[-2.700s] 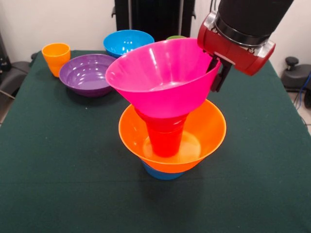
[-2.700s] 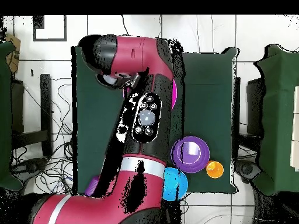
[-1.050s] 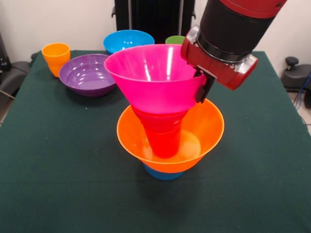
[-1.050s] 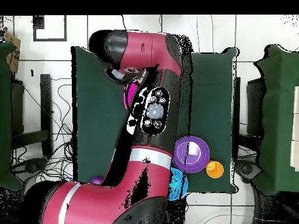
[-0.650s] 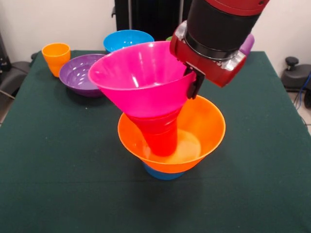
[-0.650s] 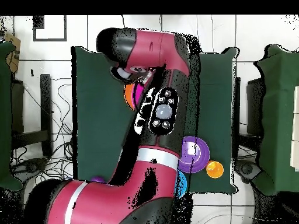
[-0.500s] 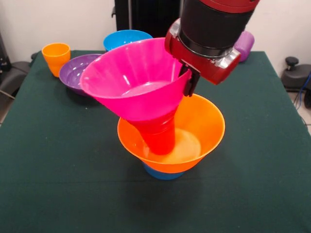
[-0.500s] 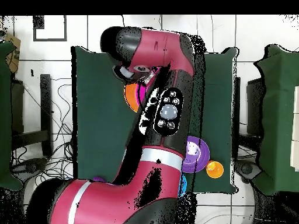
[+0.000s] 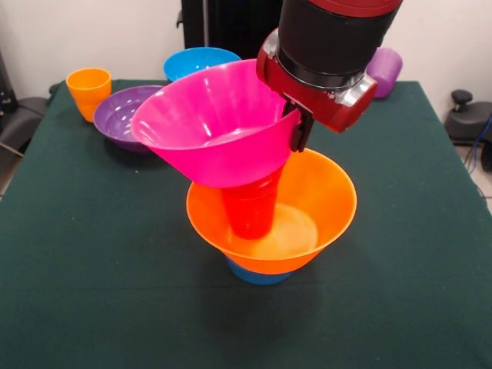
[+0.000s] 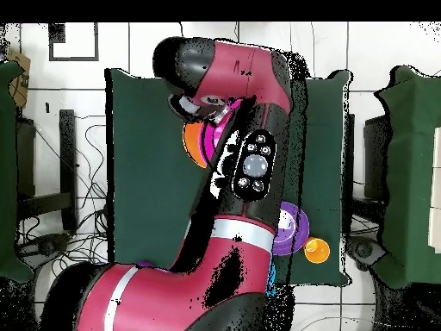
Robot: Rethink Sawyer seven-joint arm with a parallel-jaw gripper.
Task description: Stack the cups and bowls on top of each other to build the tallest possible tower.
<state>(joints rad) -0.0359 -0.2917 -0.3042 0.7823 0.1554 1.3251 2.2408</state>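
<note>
Gripper (image 9: 296, 127) pinches the right rim of the pink bowl (image 9: 211, 131), one finger visible outside the wall. Pink bowl is tilted, open side toward the camera's left, its base over the red cup (image 9: 250, 207). Red cup stands upright inside the orange bowl (image 9: 323, 204), which sits on the dark-blue cup (image 9: 257, 275). Purple bowl (image 9: 123, 115), blue bowl (image 9: 196, 60), orange cup (image 9: 88, 88) and purple cup (image 9: 384, 69) sit well apart at the table's (image 9: 92, 269) far side.
</note>
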